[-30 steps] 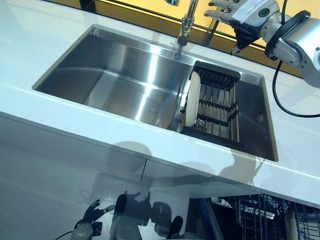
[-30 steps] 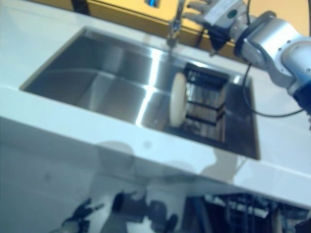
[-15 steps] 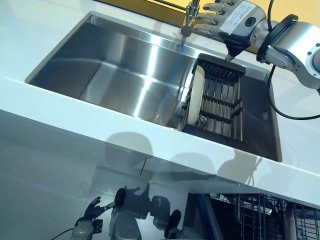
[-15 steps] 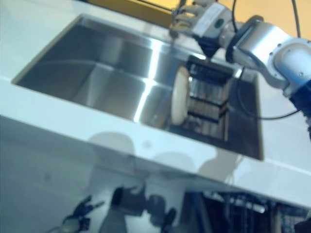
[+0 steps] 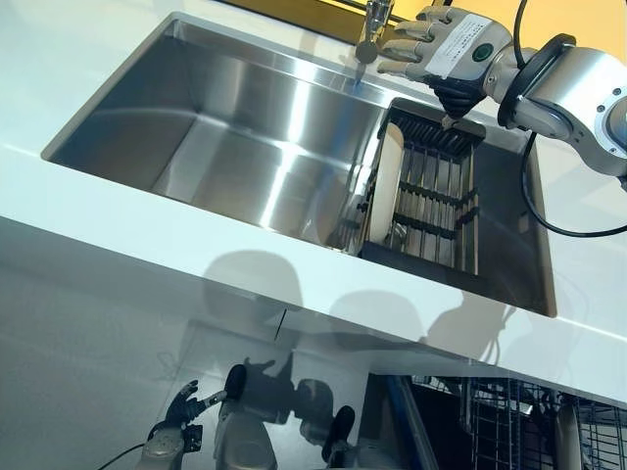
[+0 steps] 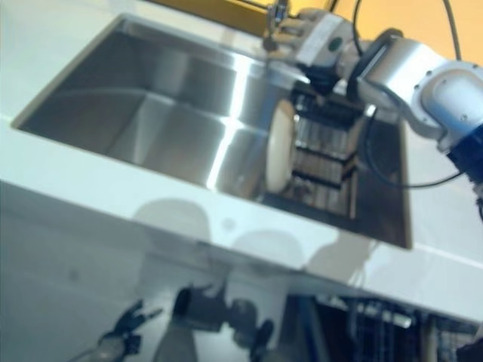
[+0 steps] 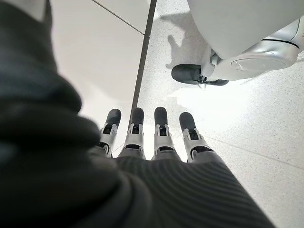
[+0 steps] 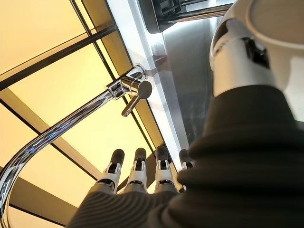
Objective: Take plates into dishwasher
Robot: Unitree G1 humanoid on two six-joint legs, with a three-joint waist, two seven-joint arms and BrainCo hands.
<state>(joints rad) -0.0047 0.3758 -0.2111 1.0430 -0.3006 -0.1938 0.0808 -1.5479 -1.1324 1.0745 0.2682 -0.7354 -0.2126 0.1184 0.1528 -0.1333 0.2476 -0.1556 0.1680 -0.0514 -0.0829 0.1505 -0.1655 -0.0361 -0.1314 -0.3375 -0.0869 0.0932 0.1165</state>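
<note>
1. One plate (image 5: pixel 383 191) stands on edge in the rack (image 5: pixel 431 201) inside the sink (image 5: pixel 235 117), slotted upright.
2. Right robot hand (image 5: pixel 446 54) hovers above the rack's far end, fingers spread, empty.
3. Left robot hand (image 7: pixel 152 135) hangs near the floor, fingers straight.

**Sink, rack and dishwasher layout**

The sink (image 5: pixel 245 127) is set into the countertop (image 5: pixel 118 264). A dish rack (image 5: pixel 431 196) sits in the sink's right part, with a plate (image 5: pixel 385 191) standing on edge at the rack's left side. The faucet (image 5: pixel 370 29) rises behind the sink, just left of the right hand (image 5: pixel 446 54). Below the counter at right, probably a dishwasher basket (image 5: pixel 509 431). The left hand (image 5: pixel 176 426) hangs low near the floor.
</note>
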